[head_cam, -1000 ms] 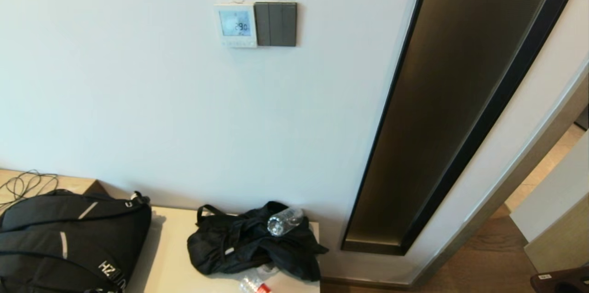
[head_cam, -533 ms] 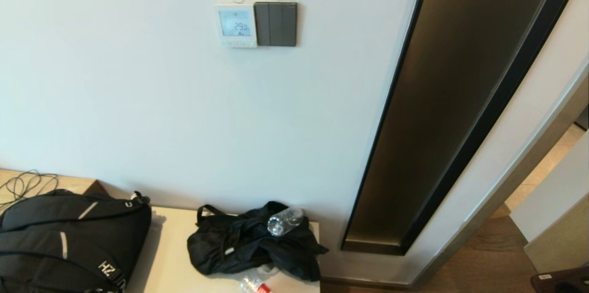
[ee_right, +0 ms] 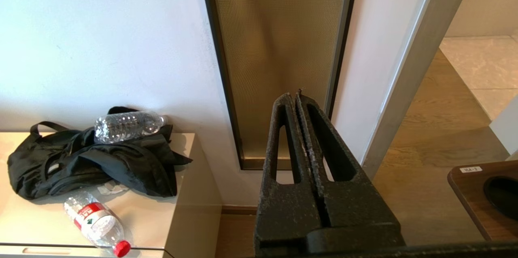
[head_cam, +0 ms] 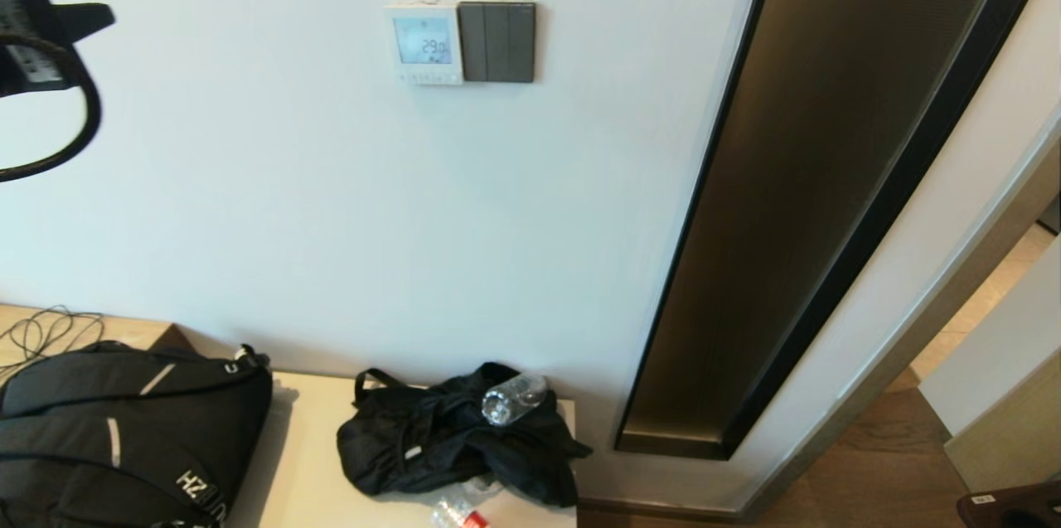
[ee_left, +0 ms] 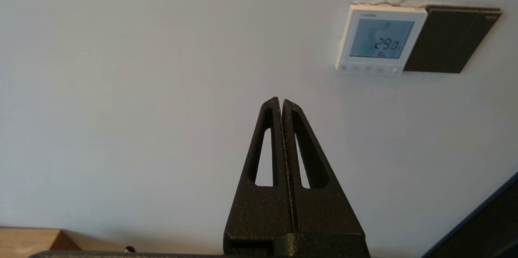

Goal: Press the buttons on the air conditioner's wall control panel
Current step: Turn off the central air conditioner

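My right claw [ee_right: 297,96] is pressed together and hangs low, parked, pointing at the wall by the cabinet [ee_right: 178,225] with the bag [ee_right: 89,160] and bottles. My left claw [ee_left: 282,102] is squeezed together too, so its tip can poke like one finger. It is up in the air, away from the wall. The panel [ee_left: 378,39] hangs on the wall at about 2 o'clock from my tip. Its small buttons [ee_left: 368,69] run along the bottom edge. None is pressed yet, I think.
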Robot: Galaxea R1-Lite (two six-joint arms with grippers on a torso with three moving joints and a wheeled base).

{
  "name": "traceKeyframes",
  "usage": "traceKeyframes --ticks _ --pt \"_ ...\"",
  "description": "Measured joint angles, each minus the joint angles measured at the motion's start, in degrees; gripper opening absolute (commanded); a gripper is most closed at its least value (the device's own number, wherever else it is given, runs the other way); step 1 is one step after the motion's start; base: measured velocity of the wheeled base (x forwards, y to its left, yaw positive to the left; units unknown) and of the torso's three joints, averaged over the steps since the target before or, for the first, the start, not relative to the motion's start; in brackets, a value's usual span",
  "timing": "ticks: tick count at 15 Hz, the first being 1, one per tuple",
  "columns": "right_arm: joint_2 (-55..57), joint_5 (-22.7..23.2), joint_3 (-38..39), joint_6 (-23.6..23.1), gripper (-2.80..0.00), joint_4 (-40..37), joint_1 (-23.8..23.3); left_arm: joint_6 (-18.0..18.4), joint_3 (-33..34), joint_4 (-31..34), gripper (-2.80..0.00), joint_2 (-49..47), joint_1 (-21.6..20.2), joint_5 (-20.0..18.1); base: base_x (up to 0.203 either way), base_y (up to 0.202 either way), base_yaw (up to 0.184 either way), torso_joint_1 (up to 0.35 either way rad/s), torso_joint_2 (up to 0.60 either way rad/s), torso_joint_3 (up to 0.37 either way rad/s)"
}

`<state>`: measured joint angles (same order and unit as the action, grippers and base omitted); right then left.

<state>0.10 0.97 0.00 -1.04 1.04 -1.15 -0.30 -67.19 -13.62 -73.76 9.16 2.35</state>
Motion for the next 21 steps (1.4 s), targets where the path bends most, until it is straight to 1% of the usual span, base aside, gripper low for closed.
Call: traceKeyframes --ticks 2,3,5,7,11,15,18,21 --pt "0.00 0.02 0.00 0.00 -2.80 0.00 0.00 0.06 -4.01 -0.82 -2.80 -6.98 5.55 3.39 0.000 0.000 0.000 0.000 0.00 0.000" --pt "0.00 0.02 0.00 0.00 -2.80 -0.02 0.00 0.05 -5.36 -1.80 -2.80 -9.99 7.69 4.86 0.000 0.000 0.000 0.000 0.00 0.000" --pt "0.00 0.02 0.00 0.00 -2.80 0.00 0.00 0.10 -7.87 -3.16 -2.80 -15.66 10.84 7.03 0.000 0.000 0.000 0.000 0.00 0.000" --pt "0.00 0.02 0.00 0.01 -2.80 0.00 0.00 0.12 -10.56 -3.62 -2.80 -20.67 12.32 8.74 0.000 0.000 0.000 0.000 0.00 0.000" --pt "0.00 0.02 0.00 0.00 -2.80 0.00 0.00 0.10 -15.53 -4.71 -2.80 -27.49 13.60 9.00 0.000 0.000 0.000 0.000 0.00 0.000" --pt "0.00 0.02 0.00 0.00 -2.80 0.00 0.00 0.21 -21.78 -4.27 -2.80 -33.62 17.37 9.37 0.000 0.000 0.000 0.000 0.00 0.000" --pt "0.00 0.02 0.00 0.00 -2.80 0.00 0.00 0.26 -24.02 -4.18 -2.80 -35.74 20.14 9.33 0.000 0.000 0.000 0.000 0.00 0.000" --pt "0.00 0.02 0.00 0.00 -2.80 0.00 0.00 0.23 -26.79 -3.40 -2.80 -37.34 20.93 9.35 0.000 0.000 0.000 0.000 0.00 0.000"
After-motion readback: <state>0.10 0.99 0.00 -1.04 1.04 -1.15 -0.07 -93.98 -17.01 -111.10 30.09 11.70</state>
